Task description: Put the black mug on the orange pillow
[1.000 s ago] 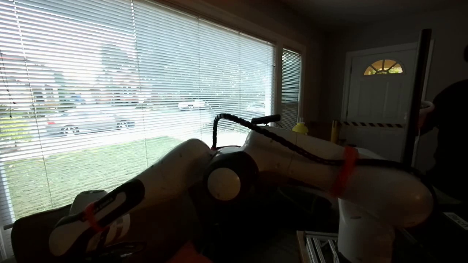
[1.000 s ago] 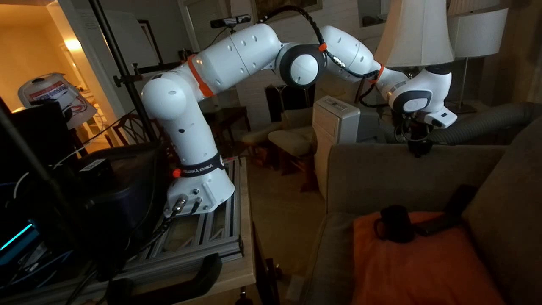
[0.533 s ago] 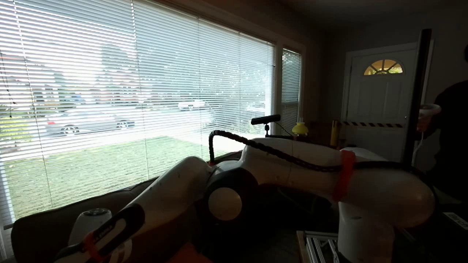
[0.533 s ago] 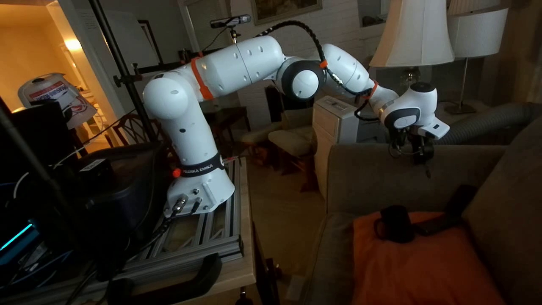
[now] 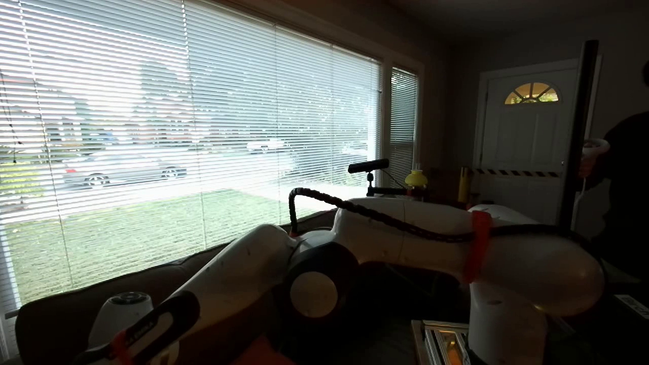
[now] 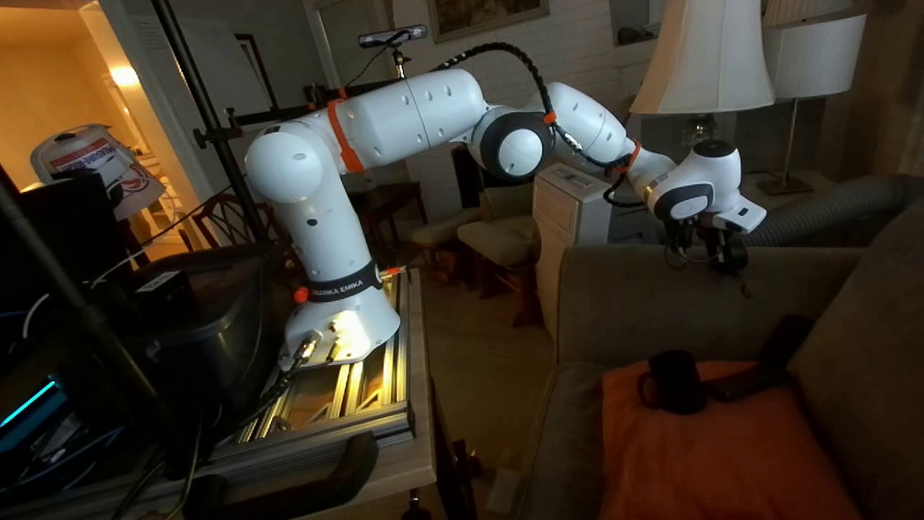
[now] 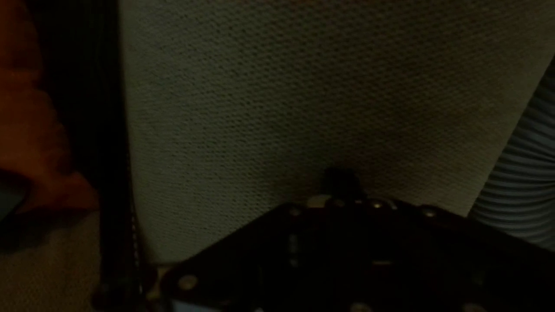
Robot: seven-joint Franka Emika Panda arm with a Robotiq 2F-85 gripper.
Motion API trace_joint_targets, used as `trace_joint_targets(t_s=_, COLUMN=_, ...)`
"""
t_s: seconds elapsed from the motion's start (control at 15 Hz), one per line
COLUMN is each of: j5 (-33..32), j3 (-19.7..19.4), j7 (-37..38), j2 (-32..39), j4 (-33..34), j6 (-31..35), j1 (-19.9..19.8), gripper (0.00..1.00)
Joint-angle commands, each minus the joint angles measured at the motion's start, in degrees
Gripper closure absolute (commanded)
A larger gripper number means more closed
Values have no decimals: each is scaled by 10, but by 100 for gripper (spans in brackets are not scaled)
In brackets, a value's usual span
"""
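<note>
The black mug (image 6: 675, 383) stands upright on the orange pillow (image 6: 722, 455), handle turned toward the robot's base. Above the sofa's arm, higher than the mug and apart from it, hangs my gripper (image 6: 743, 289). In the wrist view the jaws of the gripper (image 7: 342, 182) are together over grey woven fabric, and nothing shows between them. The orange pillow (image 7: 39, 143) lies at the left edge there; the mug cannot be made out. Only a sliver of the orange pillow (image 5: 263, 352) appears at the bottom of an exterior view, where the gripper is out of sight.
The sofa arm (image 6: 707, 310) rises beneath the gripper. Dark flat things (image 6: 765, 368) lie on the pillow beside the mug, against the sofa back (image 6: 881, 361). A lampshade (image 6: 704, 58) and a grey ribbed hose (image 6: 830, 213) are behind the wrist. A person (image 5: 626, 192) stands near the door.
The arm has come down, carrying the gripper lower over the sofa arm, and the jaws have shut. A bright patch of light now falls on the robot's base. Mug and pillow stay put.
</note>
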Motion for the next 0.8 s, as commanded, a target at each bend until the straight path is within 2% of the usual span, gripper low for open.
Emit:
trace_joint_targets(t_s=0.0, j5=-7, j3=-12, j7=13, j2=17, j4=27, j6=-2, j1=9, gripper=100)
trace_joint_targets(t_s=0.73, j5=-44, j3=-38, j7=-9, j2=-23, j4=38, j6=-155, j1=3, gripper=100)
